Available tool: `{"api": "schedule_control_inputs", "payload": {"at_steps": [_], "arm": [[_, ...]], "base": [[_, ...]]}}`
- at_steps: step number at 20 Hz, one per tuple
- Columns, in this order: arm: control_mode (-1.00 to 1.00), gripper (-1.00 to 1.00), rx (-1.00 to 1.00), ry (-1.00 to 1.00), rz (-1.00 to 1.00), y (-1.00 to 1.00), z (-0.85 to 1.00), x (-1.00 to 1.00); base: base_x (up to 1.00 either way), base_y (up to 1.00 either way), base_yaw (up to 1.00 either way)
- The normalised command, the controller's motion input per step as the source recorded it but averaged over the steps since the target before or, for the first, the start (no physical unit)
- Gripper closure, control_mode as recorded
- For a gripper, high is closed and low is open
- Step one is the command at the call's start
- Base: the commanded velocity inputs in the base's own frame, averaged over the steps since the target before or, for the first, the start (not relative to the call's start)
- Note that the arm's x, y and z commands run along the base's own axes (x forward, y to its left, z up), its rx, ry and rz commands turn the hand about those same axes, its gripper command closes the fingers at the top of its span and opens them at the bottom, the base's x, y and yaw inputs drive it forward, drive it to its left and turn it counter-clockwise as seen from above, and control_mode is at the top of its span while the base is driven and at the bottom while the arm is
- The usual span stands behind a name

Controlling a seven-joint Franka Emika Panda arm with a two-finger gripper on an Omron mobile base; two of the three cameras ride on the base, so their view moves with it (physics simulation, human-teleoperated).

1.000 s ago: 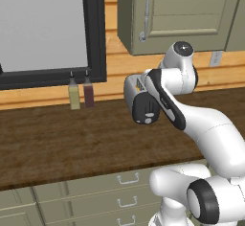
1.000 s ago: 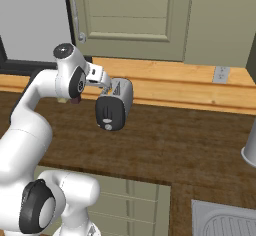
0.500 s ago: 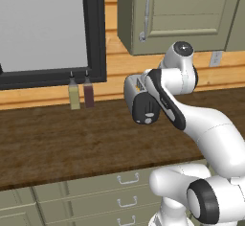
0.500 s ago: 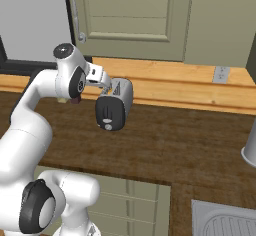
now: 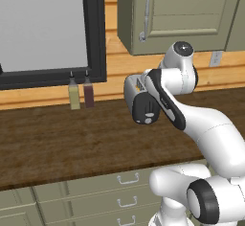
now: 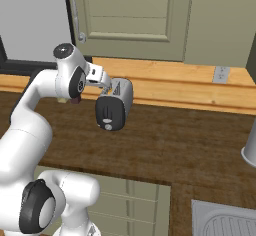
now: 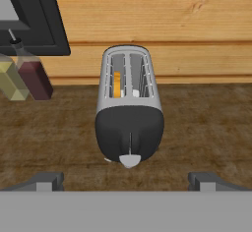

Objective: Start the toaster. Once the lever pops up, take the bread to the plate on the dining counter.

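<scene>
The gripper (image 7: 126,179) hangs wide open and empty above the toaster (image 7: 129,113), bread (image 7: 117,84) in 1 slot.

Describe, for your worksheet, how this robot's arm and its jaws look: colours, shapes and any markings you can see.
The arm is glossy white, built of thick rounded tube-like links. Dark grey-black bands and round caps mark its joints, at the elbow and near the base. The gripper ends in two small dark grey block-shaped finger tips. No cables, labels or logos can be made out.
</scene>
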Motion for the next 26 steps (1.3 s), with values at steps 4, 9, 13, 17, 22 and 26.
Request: {"api": "schedule_control_inputs", "payload": {"at_steps": [4,9,13,17,22,26], "arm": [[-1.0,-1.0,0.0,0.0,0.0,0.0,0.0,0.0],[-1.0,-1.0,0.0,0.0,0.0,0.0,0.0,0.0],[-1.0,-1.0,0.0,0.0,0.0,0.0,0.0,0.0],[-1.0,-1.0,0.0,0.0,0.0,0.0,0.0,0.0],[-1.0,-1.0,0.0,0.0,0.0,0.0,0.0,0.0],[-1.0,-1.0,0.0,0.0,0.0,0.0,0.0,0.0]], "base": [[0.0,0.0,0.0],[0.0,0.0,0.0],[0.0,0.0,0.0],[0.0,0.0,0.0],[0.0,0.0,0.0],[0.0,0.0,0.0]]}}
